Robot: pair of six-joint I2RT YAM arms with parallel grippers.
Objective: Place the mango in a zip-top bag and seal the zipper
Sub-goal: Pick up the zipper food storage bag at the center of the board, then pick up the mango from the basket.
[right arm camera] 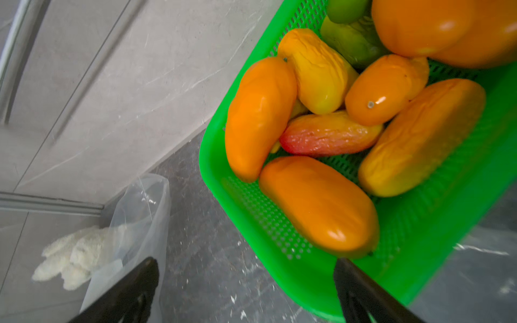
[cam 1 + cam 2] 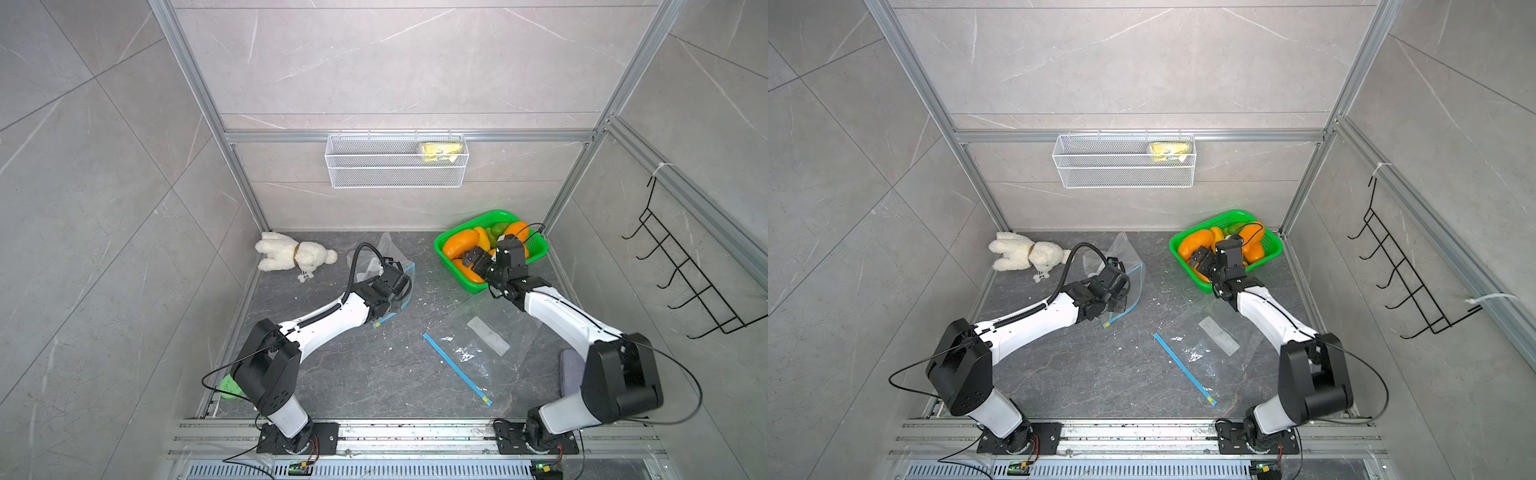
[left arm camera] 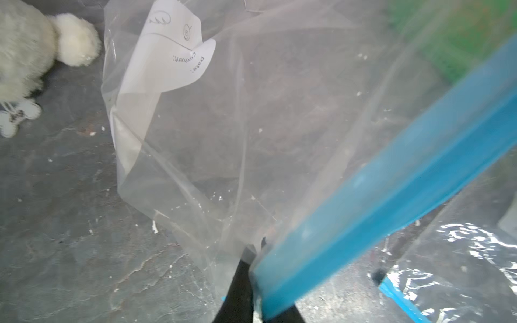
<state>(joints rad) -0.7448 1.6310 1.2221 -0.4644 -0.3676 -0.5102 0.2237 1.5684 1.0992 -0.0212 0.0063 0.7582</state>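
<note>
Now, left jaws pinch the bag (image 3: 251,125) near its blue zip, right jaws spread over a mango (image 1: 319,207) in the basket (image 1: 302,288) w/ others crowding it, so grip could slip off slick skin or film pull free.

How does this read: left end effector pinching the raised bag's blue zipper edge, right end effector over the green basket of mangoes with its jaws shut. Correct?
Only the jaws are wrong: the right wrist view shows the right end effector open, fingers spread over the green basket of mangoes. The left end effector does pinch the raised bag at its blue zipper edge.
</note>
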